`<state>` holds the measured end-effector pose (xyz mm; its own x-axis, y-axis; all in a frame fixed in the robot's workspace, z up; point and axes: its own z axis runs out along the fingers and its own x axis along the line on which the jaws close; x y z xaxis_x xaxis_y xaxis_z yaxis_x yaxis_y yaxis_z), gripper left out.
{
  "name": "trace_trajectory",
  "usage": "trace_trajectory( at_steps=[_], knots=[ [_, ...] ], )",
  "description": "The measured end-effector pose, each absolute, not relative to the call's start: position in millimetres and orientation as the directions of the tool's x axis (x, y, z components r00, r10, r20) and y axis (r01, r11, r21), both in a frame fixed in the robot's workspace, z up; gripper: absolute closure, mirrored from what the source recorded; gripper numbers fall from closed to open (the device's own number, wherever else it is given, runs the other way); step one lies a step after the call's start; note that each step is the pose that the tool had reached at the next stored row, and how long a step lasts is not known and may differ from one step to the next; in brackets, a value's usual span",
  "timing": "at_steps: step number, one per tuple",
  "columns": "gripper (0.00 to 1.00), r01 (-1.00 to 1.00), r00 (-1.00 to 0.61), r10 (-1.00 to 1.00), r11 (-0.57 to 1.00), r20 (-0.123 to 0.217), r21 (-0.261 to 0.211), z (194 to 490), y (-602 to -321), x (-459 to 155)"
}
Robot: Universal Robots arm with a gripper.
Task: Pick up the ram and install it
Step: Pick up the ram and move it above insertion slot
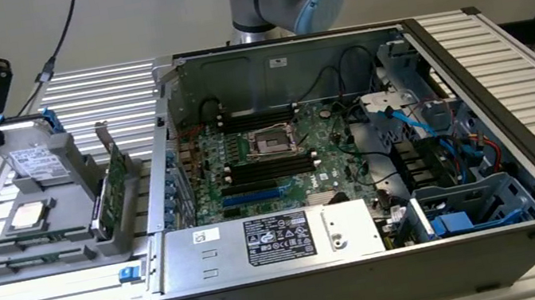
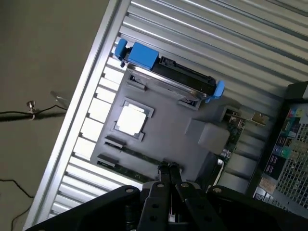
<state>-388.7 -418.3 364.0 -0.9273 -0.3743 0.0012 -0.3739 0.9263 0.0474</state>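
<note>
Wrist view and exterior view, task at its outset. We see the gripper [image 2: 169, 168] with its fingers pressed together and nothing between them, hovering over the grey holder [image 2: 168, 130] on the slatted desk [image 2: 202, 29]. The ram [image 2: 137, 153] stands on edge in a groove of that holder, on the side away from the blue-handled drive [image 2: 168, 74], with a second similar stick in the groove beside it. The fingertips sit well above the level of the ram. We judge that nothing is done yet: both the lift and the seating on the motherboard [image 1: 211, 167], inside the open computer case [image 1: 276, 64] well apart from the holder, are left. The fingers hide the stick's near end, but they do not touch it. The memory slots look empty.
</note>
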Motion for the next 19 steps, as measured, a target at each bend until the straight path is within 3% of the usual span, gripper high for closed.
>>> trace_trajectory(
  at_steps=[19],
  knots=[
    [0.90,-0.667,-0.744,-0.668,0.743,0.001,0.047,357.4,-418.3,-388.7]
  ],
)
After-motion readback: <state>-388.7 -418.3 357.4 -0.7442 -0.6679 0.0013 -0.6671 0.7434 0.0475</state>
